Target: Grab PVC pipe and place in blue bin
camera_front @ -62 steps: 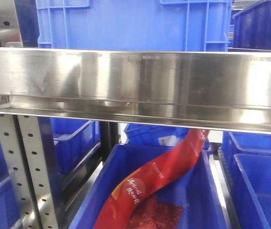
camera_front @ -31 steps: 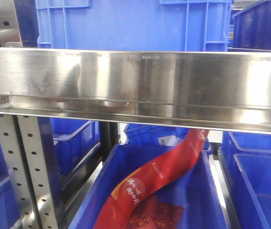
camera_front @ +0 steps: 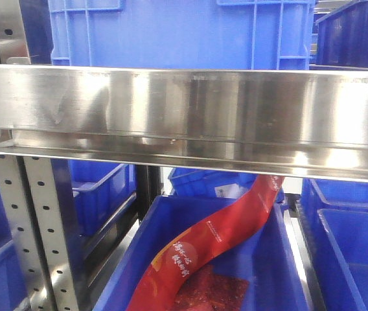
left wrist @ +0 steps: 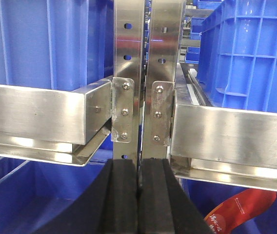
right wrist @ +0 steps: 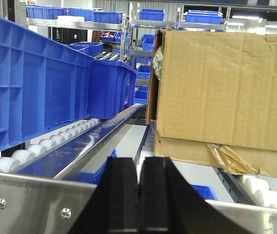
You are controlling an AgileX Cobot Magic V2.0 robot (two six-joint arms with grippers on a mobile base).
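Note:
No PVC pipe shows in any view. Blue bins fill the rack: a large blue bin (camera_front: 184, 32) sits on the steel shelf rail (camera_front: 184, 110), and a lower blue bin (camera_front: 262, 259) holds a red printed pouch (camera_front: 216, 240). In the left wrist view my left gripper (left wrist: 138, 165) is shut with nothing between its black pads, facing the rack's steel uprights (left wrist: 148, 73). In the right wrist view my right gripper (right wrist: 138, 163) is also shut and empty, just above a steel rail (right wrist: 36, 204). Neither gripper appears in the front view.
A cardboard box (right wrist: 226, 92) sits on the roller shelf at the right of the right wrist view. A row of blue bins (right wrist: 36, 87) stands on white rollers (right wrist: 46, 144) at its left. More blue bins (camera_front: 352, 253) flank the lower shelf.

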